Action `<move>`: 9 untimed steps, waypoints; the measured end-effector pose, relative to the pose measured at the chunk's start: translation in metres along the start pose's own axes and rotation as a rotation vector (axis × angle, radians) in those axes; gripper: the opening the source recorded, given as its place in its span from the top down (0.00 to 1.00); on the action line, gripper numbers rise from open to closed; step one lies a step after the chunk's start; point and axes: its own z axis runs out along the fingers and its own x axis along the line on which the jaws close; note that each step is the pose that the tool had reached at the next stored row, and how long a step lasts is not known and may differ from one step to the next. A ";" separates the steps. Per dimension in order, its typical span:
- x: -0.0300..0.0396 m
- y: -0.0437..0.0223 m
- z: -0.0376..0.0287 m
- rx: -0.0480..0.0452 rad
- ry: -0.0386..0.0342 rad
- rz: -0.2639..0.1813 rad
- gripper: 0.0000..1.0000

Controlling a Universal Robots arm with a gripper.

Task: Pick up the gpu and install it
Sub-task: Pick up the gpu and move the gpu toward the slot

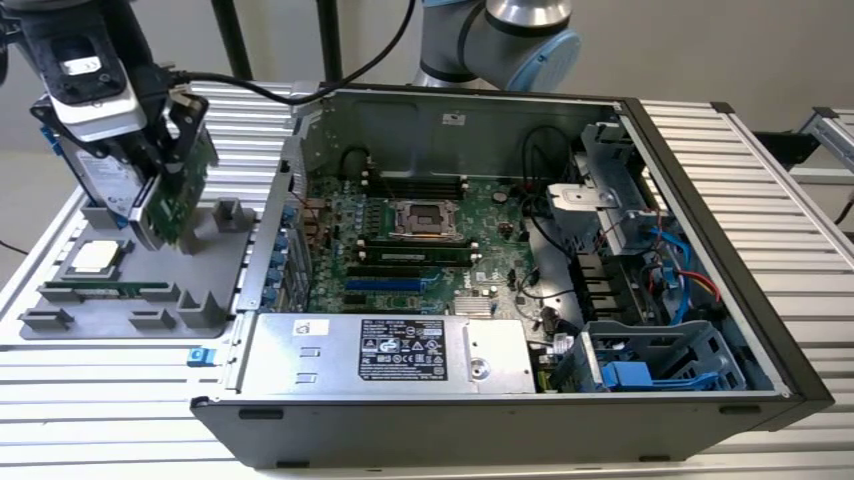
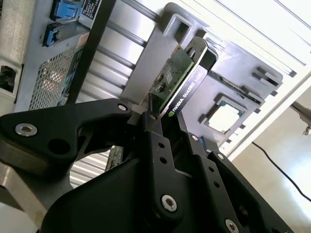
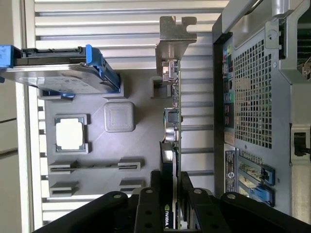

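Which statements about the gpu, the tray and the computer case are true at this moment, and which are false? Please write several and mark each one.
1. The gripper holds the gpu, with its jaws shut on it. True.
2. The gpu is already seated in a slot inside the computer case. False: it is held at the grey tray, outside the case, on the exterior view's left.
3. A processor chip lies flat in the grey tray. True.
4. The computer case is closed, so its inside is hidden. False: the case is open and the motherboard can be seen.
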 end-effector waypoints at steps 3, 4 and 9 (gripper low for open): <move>-0.0001 0.0000 -0.0013 0.0000 0.0000 0.000 1.00; -0.0001 0.0000 -0.0017 0.0001 0.0000 0.000 1.00; -0.0002 0.0001 -0.0035 0.0000 0.0000 0.000 1.00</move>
